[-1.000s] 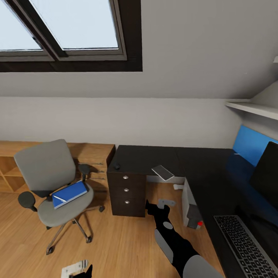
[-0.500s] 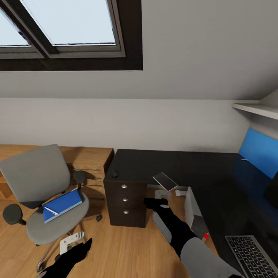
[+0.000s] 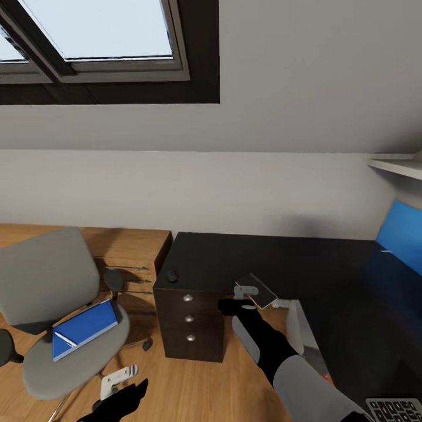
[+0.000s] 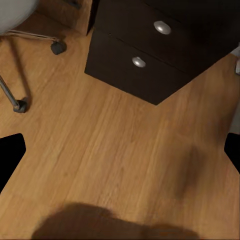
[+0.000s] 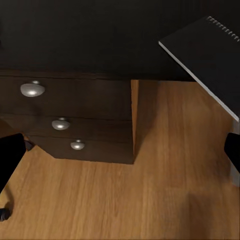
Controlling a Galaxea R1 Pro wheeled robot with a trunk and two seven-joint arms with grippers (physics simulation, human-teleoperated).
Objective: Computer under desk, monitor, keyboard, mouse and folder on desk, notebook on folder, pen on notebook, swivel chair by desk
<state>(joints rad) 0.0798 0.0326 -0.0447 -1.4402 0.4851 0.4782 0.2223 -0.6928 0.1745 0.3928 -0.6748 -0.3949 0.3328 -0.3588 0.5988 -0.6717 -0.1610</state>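
Observation:
The black desk spans the middle and right of the head view. The small black mouse lies near its left corner. The grey notebook overhangs the desk's front edge, and my open right gripper hovers right beside it over the floor. The grey swivel chair stands at the left, carrying the blue folder with the whitish pen on it. My left gripper hangs open, low above the floor near the chair. The computer stands under the desk. A corner of the keyboard shows at the lower right.
The desk's drawers with silver knobs face me. A light wooden drawer unit stands behind the chair. A blue wall panel is at the far right. A chair castor rests on the wooden floor.
The camera has moved forward, so the monitor and most of the keyboard have left the picture. My left arm has risen further into view, and my right gripper has risen closer to the notebook.

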